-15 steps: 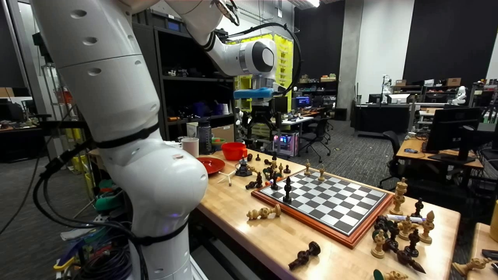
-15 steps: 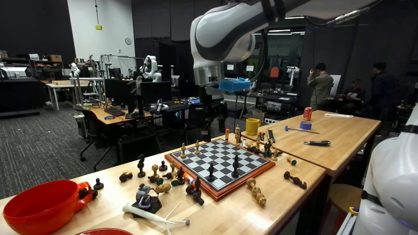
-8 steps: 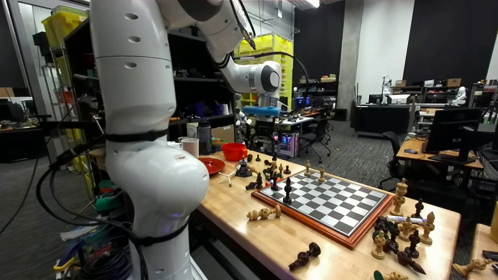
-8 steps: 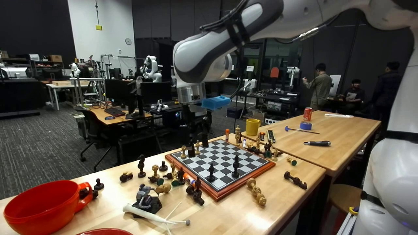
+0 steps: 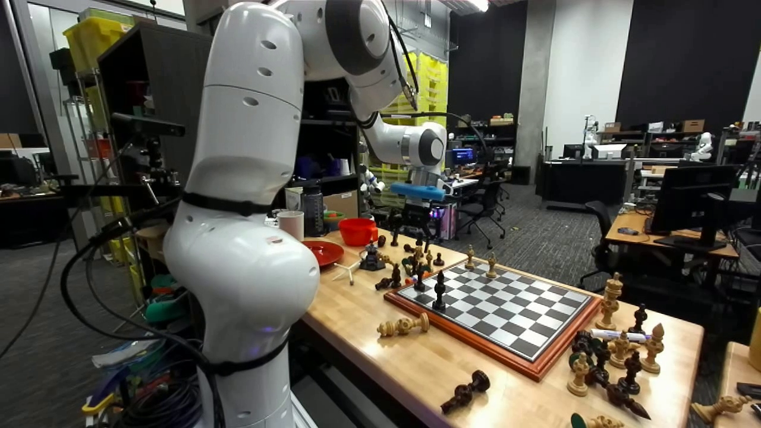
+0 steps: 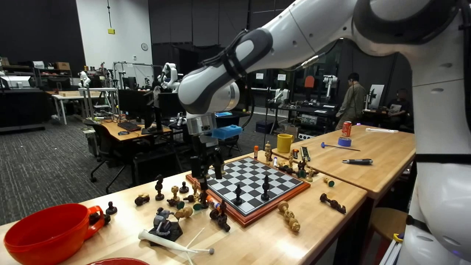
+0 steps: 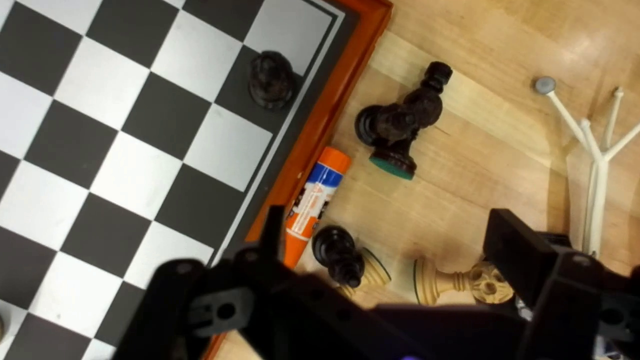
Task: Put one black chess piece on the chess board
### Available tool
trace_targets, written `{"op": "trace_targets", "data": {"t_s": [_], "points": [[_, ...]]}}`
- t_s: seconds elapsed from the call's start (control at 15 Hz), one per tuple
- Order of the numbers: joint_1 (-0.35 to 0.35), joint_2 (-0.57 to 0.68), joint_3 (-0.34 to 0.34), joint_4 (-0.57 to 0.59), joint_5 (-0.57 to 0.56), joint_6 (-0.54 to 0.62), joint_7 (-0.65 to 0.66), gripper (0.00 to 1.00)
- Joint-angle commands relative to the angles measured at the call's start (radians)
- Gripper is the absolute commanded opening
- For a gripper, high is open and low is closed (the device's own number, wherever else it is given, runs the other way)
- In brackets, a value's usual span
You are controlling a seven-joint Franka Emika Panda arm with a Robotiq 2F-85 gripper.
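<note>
The chess board (image 6: 254, 180) lies flat on the table, with its checks (image 7: 117, 167) filling the left of the wrist view. Two black pieces stand on it near one edge, one tall (image 5: 439, 292) and one shorter (image 5: 420, 278); the wrist view shows one of them (image 7: 271, 80). My gripper (image 7: 392, 232) is open and empty, above the loose pieces beside the board. A black piece (image 7: 341, 256) leans or stands among tan pieces between my fingers, partly hidden by the gripper. Two dark pieces (image 7: 402, 117) cross each other beside the frame. In an exterior view the gripper (image 6: 211, 184) covers part of the board's corner.
An orange glue stick (image 7: 315, 197) lies along the board's frame. A tan piece (image 7: 450, 284) lies near one finger. A small figurine (image 6: 162, 222), white sticks (image 6: 165, 241) and a red cup (image 6: 48, 230) are nearby. Several mixed pieces (image 5: 618, 351) lie past the board's far end.
The arm has swung and lowered, bringing the open gripper from high beyond the board to over the loose pieces beside its edge. The pieces and board have not moved.
</note>
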Motion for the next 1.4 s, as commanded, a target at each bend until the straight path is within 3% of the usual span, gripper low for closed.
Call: {"op": "trace_targets", "data": {"t_s": [0.0,0.33,0.4,0.53,1.07,1.13,1.33], "points": [[-0.009,0.088,0.000,0.101,0.012,-0.054,-0.044,1.00],[-0.018,0.162,0.003,0.178,0.015,-0.093,-0.069,1.00],[-0.018,0.172,0.004,0.188,0.014,-0.101,-0.073,0.75],[-0.019,0.186,0.004,0.204,0.014,-0.114,-0.079,0.69],[-0.005,0.197,0.017,0.220,0.005,-0.175,-0.089,0.06],[-0.001,0.192,0.020,0.217,0.004,-0.183,-0.089,0.01],[0.007,0.181,0.026,0.213,-0.001,-0.203,-0.085,0.00]]}}
